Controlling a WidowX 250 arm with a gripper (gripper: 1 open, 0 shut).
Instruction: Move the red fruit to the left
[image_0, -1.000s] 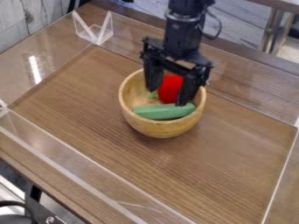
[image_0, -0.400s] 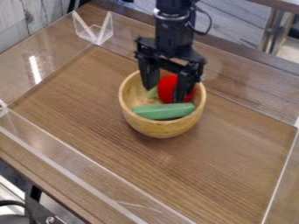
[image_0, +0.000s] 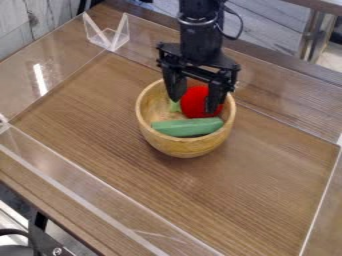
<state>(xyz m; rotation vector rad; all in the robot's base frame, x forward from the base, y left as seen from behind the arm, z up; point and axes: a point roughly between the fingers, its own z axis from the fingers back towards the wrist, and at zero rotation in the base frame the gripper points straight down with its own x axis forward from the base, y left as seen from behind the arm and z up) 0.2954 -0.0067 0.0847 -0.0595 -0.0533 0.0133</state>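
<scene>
We saw the black claw (image_0: 197, 98) pointing straight down into the wooden bowl (image_0: 186, 142), its two fingers (image_0: 170, 90) spread wide apart. The red fruit (image_0: 198, 99) sat between those fingers, inside the bowl toward its far side. The fingers stood on either side of the fruit, and we could not tell whether either one touched it. Nothing showed the fruit lifted; it appeared to rest in the bowl.

Just below the claw and toward us lay the long green vegetable (image_0: 187, 127), stretched across the bowl's near half, its far edge close under the fruit. A small pale green piece (image_0: 174, 108) showed beside the claw's finger on the side nearer the picture's left edge, partly hidden by it.

The bowl stood under the claw on the brown wooden table (image_0: 160, 200). Low clear plastic walls (image_0: 67, 160) ran around the table's edges, well apart from the claw. A small folded clear plastic stand (image_0: 106, 33) sat far off from the claw, toward the picture's upper left. The arm (image_0: 202, 25) rose straight up from the claw and out of the top of the picture.
</scene>
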